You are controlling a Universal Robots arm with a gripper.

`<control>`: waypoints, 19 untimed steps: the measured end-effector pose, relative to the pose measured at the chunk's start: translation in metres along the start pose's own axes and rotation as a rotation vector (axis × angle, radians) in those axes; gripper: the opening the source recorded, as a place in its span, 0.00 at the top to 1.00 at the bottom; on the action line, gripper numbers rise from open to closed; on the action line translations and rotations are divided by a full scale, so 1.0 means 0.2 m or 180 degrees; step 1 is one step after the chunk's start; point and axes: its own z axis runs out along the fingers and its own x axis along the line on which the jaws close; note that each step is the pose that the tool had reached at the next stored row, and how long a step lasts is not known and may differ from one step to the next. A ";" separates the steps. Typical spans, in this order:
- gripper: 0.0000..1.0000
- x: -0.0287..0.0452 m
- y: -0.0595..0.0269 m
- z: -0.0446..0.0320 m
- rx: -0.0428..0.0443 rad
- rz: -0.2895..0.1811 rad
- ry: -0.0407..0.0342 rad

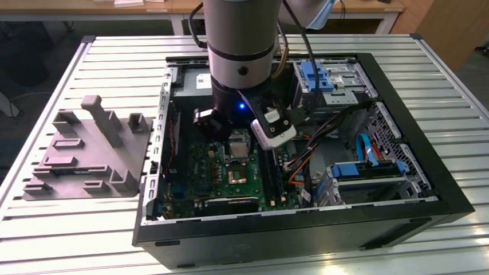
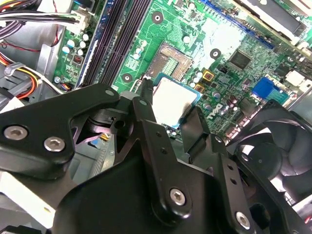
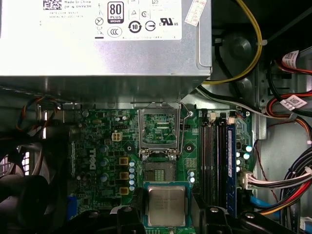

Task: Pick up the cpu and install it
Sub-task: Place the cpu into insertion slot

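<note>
The cpu (image 3: 166, 204), a flat square chip with a silvery top, sits between the two black fingers of my gripper (image 3: 167, 214), which is shut on its opposite edges. In the second wrist view the cpu (image 2: 173, 99) hangs a little above the green motherboard (image 2: 222, 36), beside the open socket (image 2: 171, 60). The first wrist view shows the socket (image 3: 161, 171) just beyond the chip, its metal lid (image 3: 161, 129) raised. In the exterior view the gripper (image 1: 239, 144) is down inside the open computer case (image 1: 306, 229), over the motherboard (image 1: 221, 177).
A grey plastic tray (image 1: 84, 154) with upright posts lies on the slatted table at the exterior view's left. Inside the case are the power supply (image 3: 97, 44), memory slots (image 3: 214, 161), cable bundles (image 3: 287, 180), a black fan (image 2: 273, 161) and blue drive brackets (image 1: 367, 169).
</note>
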 end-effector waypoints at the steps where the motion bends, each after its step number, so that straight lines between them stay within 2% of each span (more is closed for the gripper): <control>1: 0.53 0.000 0.000 0.000 0.0000 0.0000 0.0000; 9: 0.53 0.000 0.000 0.002 0.0000 0.0000 0.0000; 13: 0.53 0.000 0.000 0.026 0.0000 0.0000 0.0000; 19: 0.53 0.000 -0.001 0.035 -0.0001 0.0000 0.0000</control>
